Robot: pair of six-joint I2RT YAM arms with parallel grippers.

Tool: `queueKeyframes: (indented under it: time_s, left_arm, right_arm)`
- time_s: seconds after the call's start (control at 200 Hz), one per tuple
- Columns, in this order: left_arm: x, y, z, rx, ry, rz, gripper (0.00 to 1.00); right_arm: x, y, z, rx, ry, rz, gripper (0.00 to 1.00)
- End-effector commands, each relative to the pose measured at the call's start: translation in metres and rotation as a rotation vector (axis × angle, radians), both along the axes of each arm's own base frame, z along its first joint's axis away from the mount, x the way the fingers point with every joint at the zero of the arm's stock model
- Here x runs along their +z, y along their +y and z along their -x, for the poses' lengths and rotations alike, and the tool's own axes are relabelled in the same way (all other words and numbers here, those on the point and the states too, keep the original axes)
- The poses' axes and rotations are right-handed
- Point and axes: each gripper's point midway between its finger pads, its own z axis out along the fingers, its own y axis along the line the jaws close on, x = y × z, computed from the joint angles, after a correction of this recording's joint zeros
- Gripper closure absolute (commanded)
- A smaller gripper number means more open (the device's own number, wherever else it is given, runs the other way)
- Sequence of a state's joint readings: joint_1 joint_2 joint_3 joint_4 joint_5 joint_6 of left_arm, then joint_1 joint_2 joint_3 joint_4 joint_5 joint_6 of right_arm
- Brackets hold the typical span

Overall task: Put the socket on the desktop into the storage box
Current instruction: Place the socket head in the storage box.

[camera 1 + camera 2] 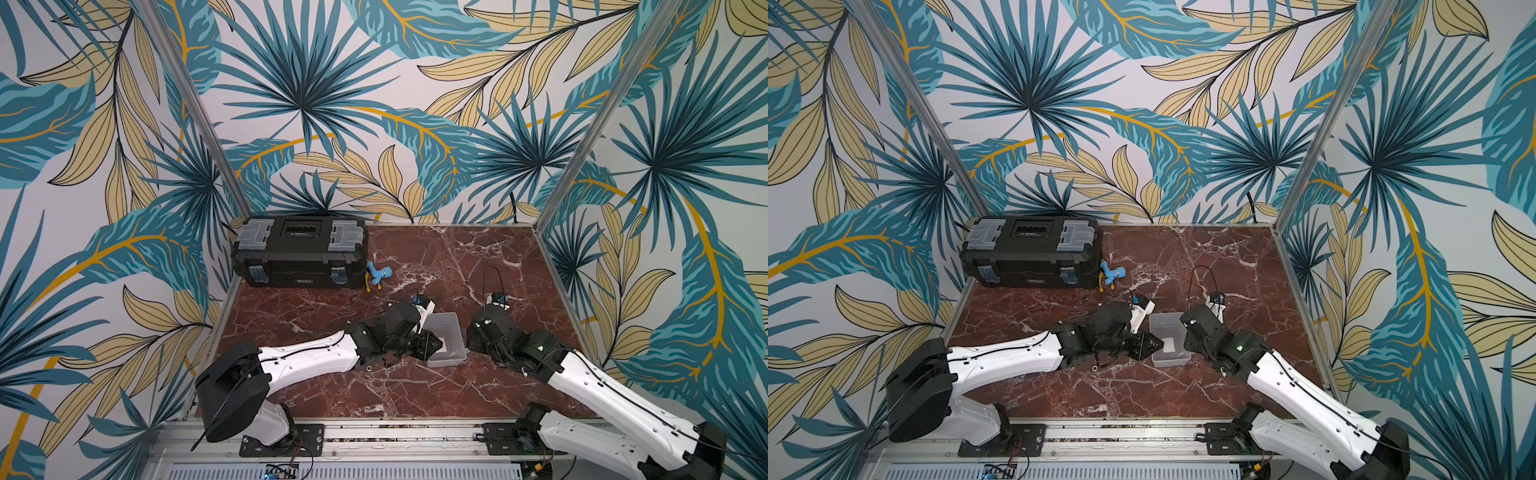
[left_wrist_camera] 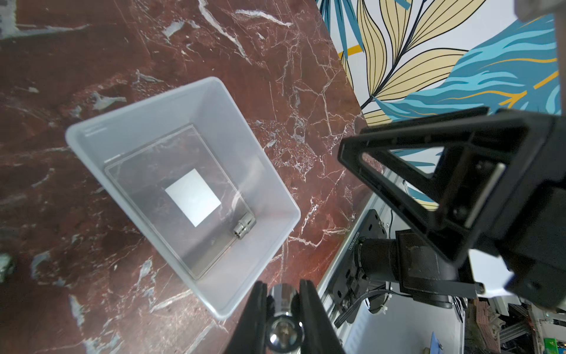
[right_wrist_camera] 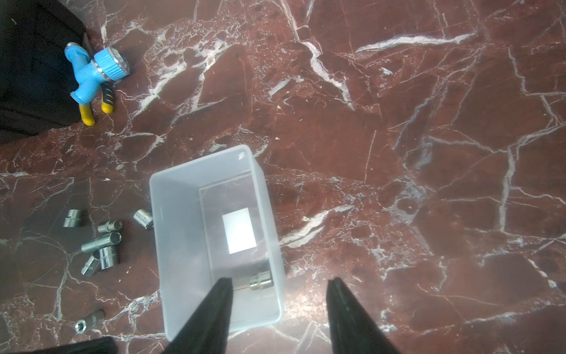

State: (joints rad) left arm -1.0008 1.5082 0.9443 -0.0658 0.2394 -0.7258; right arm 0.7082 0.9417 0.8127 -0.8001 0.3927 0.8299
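Currently left jaws clamped on socket point(image 2: 283, 309) at storage box point(image 2: 147, 122) rim, nearer table's point(image 1: 436, 257) front edge; right jaws apart, empty, over its wall. Second socket point(image 3: 261, 281) lies inside; loose sockets point(image 3: 102, 242) alongside.

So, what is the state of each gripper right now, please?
Left gripper: closed, holding a socket.
Right gripper: open, holding nothing.

The left arm point(image 1: 307, 357) and right arm point(image 1: 602, 386) wear glossy white shells dotted with small dark screw holes point(image 1: 329, 350), joined by black housings point(image 1: 395, 328). Thin black cables point(image 1: 299, 351) run along each shell. A green light point(image 1: 1239, 347) glows on the right arm's joint. The right gripper point(image 3: 279, 279) has black, flat, tapered fingers point(image 3: 211, 312).
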Motion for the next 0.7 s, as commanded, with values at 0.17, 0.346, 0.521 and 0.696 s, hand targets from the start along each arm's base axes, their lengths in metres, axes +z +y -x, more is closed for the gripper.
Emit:
queueKeyframes:
  time_s: [0.17, 0.346, 0.521, 0.696]
  left_arm:
    - [0.011, -0.027, -0.016, -0.007, -0.064, -0.037, 1.00]
    - [-0.005, -0.031, -0.029, 0.015, -0.104, -0.134, 1.00]
    - [-0.024, -0.031, -0.042, 0.041, -0.162, -0.260, 1.00]
    - [-0.031, -0.040, -0.044, 0.030, -0.159, -0.270, 1.00]
  right_arm:
    - [0.001, -0.004, 0.006, -0.003, 0.007, -0.012, 0.46]
    - [0.000, -0.003, 0.006, -0.002, 0.009, -0.017, 0.47]
    - [0.000, 0.000, 0.007, 0.014, 0.009, -0.033, 0.47]
    - [-0.003, 0.003, 0.008, 0.026, 0.020, -0.040, 0.48]
